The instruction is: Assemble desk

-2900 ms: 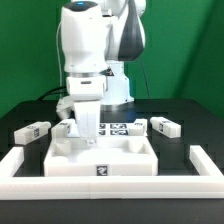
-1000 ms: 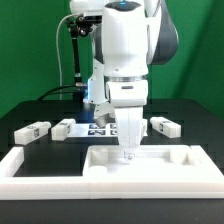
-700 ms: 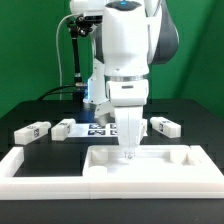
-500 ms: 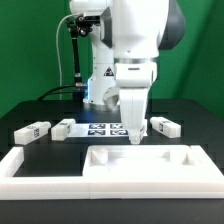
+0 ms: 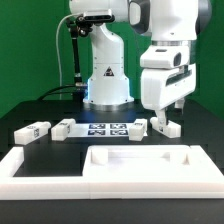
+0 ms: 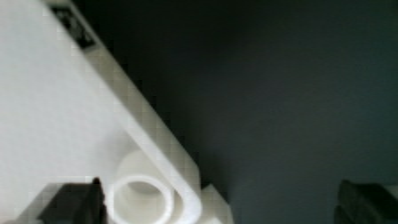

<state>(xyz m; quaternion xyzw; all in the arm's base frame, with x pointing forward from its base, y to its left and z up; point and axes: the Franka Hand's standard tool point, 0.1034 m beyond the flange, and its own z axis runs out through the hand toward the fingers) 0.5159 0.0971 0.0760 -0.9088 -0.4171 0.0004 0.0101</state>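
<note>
Hand [image 5: 167, 116] above black table [image 5: 40, 112], green backdrop [image 5: 30, 50]

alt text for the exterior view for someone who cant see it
The robot's open gripper hangs over a short white leg post at the exterior view's right. In front lies the rimmed white desk panel against a low border rail; three more leg posts and the marker board lie behind it.

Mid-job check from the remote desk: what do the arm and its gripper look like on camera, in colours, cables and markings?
The Franka arm has glossy white rounded shells with dark grey joint sections, and a white cable runs up beside its column. The gripper has a boxy white body. The wrist view shows dark fingertips. No marking is large enough to read.
</note>
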